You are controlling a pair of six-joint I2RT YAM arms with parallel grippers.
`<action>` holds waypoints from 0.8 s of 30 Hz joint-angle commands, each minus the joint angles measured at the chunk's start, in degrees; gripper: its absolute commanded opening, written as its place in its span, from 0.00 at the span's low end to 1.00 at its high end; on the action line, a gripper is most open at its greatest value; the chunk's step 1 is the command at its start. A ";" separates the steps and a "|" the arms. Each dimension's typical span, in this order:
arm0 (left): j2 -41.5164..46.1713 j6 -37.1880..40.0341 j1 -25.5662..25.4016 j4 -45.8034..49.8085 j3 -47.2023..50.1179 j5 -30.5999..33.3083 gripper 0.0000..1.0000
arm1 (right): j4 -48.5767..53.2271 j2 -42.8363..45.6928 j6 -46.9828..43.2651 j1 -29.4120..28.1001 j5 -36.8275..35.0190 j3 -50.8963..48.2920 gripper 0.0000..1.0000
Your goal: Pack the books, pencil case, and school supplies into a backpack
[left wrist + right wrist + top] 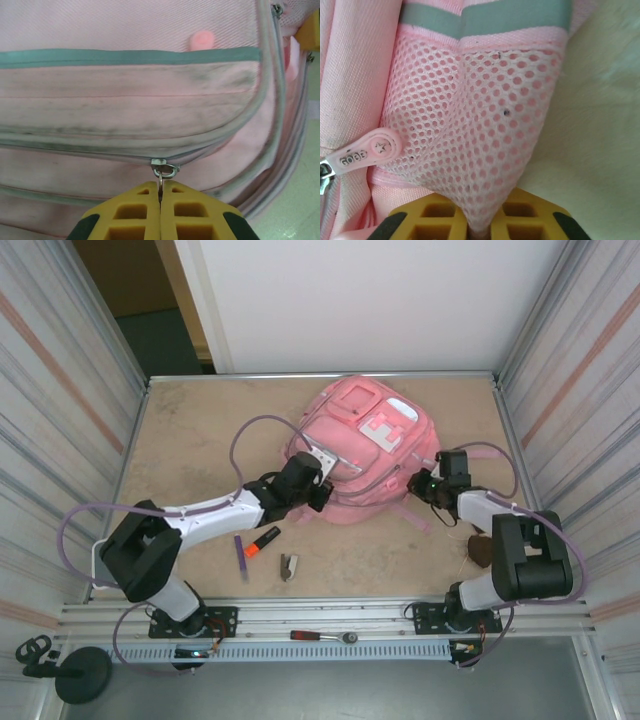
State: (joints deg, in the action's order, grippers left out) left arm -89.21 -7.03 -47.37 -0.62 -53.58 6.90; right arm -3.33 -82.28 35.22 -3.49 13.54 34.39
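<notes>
Two grippers are both sitting on the pink backpack (362, 445), which is lying flat mid-table toward the far wall, front pockets up.

On the tan table (195, 440), left side first:
- Thin purple pen (240, 558) is lying near the front edge.
- Orange-and-black highlighter (262, 540) is lying just right of it, not touching.
- Small grey clip (289, 566) is lying right of that.

All three are lying loose in front of the backpack, outside it. Red-handled tool (325, 636) is lying on the base rail between the two arm bases.

Left gripper (320, 490) is sitting at the backpack's near-left edge. In the left wrist view its yellow fingers (166, 215) are pressing together with no gap, clamping the metal zipper pull (164, 170) on a seam of the pink panel.

Right gripper (415, 482) is sitting at the backpack's right side. In the right wrist view its fingers (532, 200) are standing narrow, pinching a fold of the pink mesh pocket (485, 125) between them. Pink rubber zipper tag (367, 152) is hanging just left of the mesh, clear of the fingers.

Something brown (478, 552) is lying on the table beside the right arm, partly hidden. Cannot tell what it is.
</notes>
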 commanded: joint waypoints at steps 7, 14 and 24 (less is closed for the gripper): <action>5.35 1.50 5.79 -0.65 3.29 -10.40 0.00 | 1.27 15.53 -24.21 -12.95 -11.39 1.48 0.49; 6.94 0.39 7.73 -1.55 3.87 -15.53 0.00 | -5.37 12.39 -47.30 -28.40 -12.51 3.81 0.58; 7.47 -0.79 8.04 -2.16 3.91 -18.16 0.00 | -9.41 2.55 -60.19 -34.32 -11.59 9.41 0.56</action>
State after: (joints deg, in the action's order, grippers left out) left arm -84.86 -7.20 -39.42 -2.26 -50.19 -8.27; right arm -10.48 -77.76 -18.85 -36.97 2.87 40.97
